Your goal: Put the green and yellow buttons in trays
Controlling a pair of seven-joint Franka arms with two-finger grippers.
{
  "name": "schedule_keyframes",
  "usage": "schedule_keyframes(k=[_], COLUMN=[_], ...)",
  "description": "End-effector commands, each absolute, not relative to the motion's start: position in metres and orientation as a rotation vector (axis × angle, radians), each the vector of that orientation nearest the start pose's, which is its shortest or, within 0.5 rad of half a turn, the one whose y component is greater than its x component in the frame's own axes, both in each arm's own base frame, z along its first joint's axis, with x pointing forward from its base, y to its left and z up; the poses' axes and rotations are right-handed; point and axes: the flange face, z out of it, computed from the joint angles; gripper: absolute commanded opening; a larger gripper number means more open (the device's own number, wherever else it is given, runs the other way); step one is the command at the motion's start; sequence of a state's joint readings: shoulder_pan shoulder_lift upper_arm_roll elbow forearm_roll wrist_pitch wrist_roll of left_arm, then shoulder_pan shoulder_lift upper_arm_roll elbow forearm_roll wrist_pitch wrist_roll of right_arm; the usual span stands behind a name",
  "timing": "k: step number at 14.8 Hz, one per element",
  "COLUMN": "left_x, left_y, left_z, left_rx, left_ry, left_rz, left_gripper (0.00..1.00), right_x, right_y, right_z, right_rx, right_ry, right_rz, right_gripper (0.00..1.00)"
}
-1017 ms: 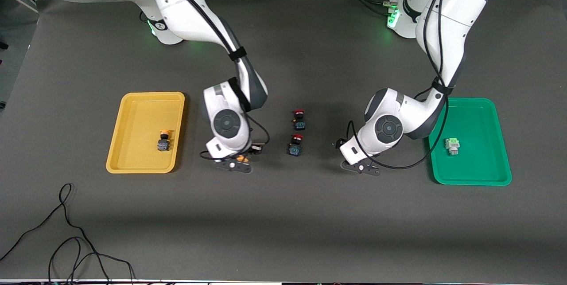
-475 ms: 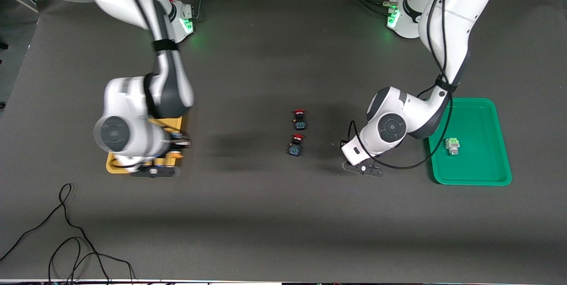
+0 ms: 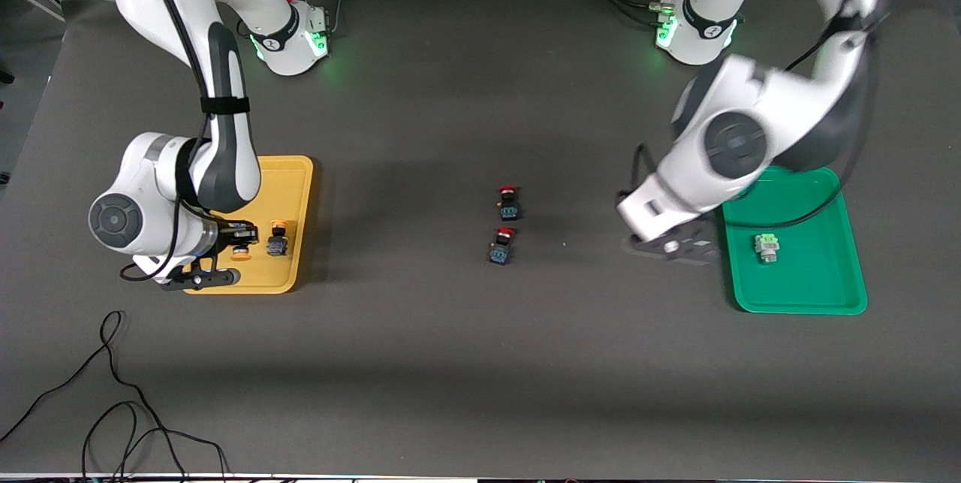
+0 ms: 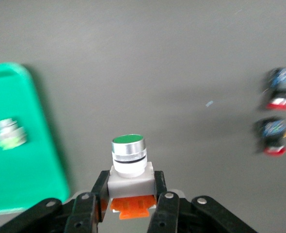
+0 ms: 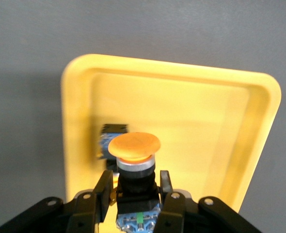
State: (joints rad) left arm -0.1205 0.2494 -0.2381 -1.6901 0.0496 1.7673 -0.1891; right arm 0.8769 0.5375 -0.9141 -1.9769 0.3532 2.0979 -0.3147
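Trays: two, yellow tray (image 3: 294,175) at frame left, green tray (image 3: 807,288) at frame right. Yellow buttons: two, one lying in yellow tray (image 3: 277,239), one (image 5: 134,151) clamped in right gripper (image 3: 225,261) fingers above it. Green buttons: two, one in green tray (image 3: 766,247), one (image 4: 129,159) pinched by left gripper (image 3: 679,246) over desk (image 3: 480,363). Red buttons: two, mid-frame (image 3: 508,203) (image 3: 501,245).

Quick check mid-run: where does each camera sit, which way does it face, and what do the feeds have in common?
Front view: high across the table, facing both bases; shows both arms, the yellow tray, the green tray and two red buttons.
Left wrist view: on the left arm, looking past the left claw, shut on a green button.
Right wrist view: on the right arm, looking past the right claw, shut on a yellow button over the yellow tray.
Shared: front and left wrist views both show the green tray and red buttons.
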Motion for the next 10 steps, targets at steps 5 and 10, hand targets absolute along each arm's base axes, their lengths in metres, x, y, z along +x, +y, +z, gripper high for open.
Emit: schedule_keyframes(k=[5, 10], left_x=[0.593, 0.576], left_y=[0.085, 0.15], left_z=[0.428, 0.303], left_rx=[-3.073, -3.132], left_ry=[0.162, 0.02], left_rz=[0.394, 0.375], left_gripper=[0.0, 0.0], right_x=[0.55, 0.549], right_y=[-0.056, -0.053], right_z=[0.229, 0.226], right_rx=[-3.133, -3.121], right_ry=[-0.191, -0.172], right_rz=[0.177, 0.188], right_gripper=[0.0, 0.96])
